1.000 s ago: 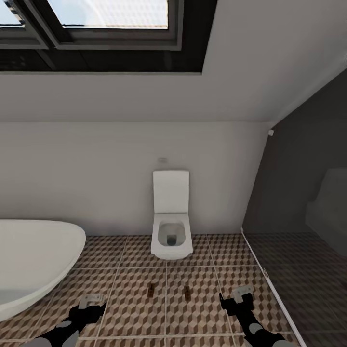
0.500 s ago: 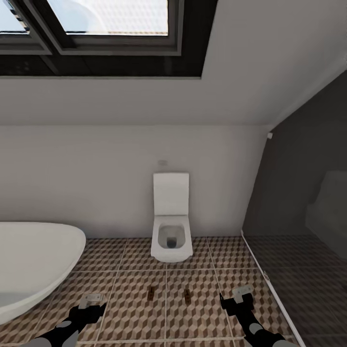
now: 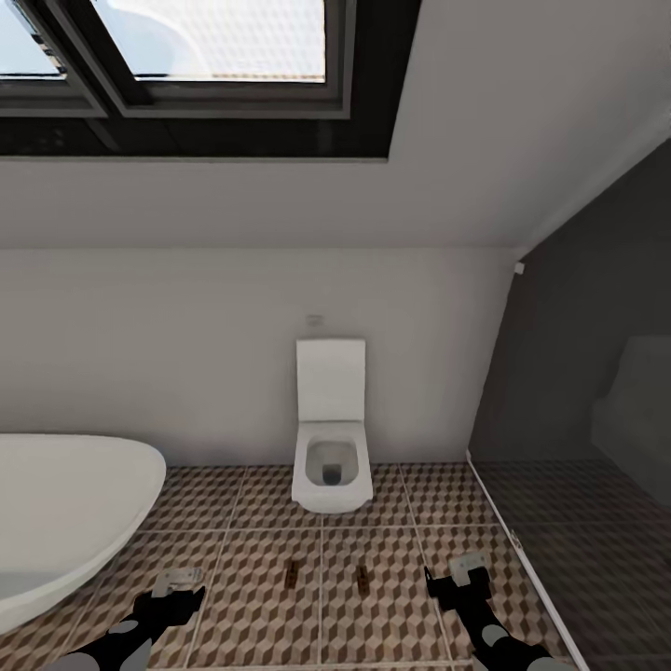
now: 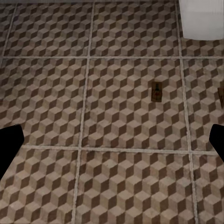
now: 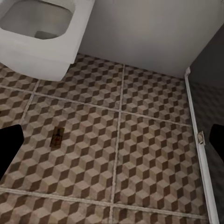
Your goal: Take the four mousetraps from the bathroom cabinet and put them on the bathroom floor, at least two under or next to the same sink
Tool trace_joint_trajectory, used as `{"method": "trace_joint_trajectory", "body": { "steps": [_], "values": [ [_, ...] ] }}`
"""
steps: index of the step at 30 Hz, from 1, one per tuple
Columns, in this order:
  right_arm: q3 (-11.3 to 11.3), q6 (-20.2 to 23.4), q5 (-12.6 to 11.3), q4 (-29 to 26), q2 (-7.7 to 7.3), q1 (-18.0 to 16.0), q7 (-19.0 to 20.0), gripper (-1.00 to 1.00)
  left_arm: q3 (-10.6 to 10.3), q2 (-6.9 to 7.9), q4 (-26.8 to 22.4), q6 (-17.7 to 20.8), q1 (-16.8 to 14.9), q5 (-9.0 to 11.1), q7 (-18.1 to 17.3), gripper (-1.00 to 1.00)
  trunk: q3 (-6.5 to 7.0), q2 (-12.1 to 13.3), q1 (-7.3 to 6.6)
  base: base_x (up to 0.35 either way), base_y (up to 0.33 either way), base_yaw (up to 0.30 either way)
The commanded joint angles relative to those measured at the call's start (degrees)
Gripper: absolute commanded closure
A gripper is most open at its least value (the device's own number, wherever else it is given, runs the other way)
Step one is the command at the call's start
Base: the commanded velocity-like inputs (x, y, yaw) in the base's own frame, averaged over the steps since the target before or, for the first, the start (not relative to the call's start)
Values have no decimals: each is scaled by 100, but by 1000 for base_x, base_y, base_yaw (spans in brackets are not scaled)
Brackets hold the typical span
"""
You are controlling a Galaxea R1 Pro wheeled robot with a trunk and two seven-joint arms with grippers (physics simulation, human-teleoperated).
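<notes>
Bathroom floor (image 3: 391, 550): two mousetraps (image 3: 292, 575) lying before toilet (image 3: 330, 466).

I'm seeing two mousetraps (image 5: 57, 136) lying flat on the bathroom floor (image 5: 154, 154), near the white toilet (image 5: 44, 37); my fingers (image 5: 9, 148) are spreading wide.

Bathroom floor (image 3: 373, 550) brown, beige, white cube-patterned; mousetraps (image 3: 292, 575) brown; toilet (image 3: 331, 466) white; bathtub (image 3: 65, 503) white.
</notes>
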Motion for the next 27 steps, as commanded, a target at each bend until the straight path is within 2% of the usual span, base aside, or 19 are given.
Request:
{"method": "trace_joint_trajectory", "body": {
  "steps": [1, 27],
  "values": [
    [51, -12, -46, 0, 0, -4, -15, -100, -39, 2, -2, -9, -4, 61, -24, -100, -5, -12, 4, 0, 0, 0],
    [51, -12, -46, 0, 2, -2, -13, -100, -39, 2, -2, -6, -4, 61, -23, -100, 208, -12, 4, 0, 0, 0]
  ]
}}
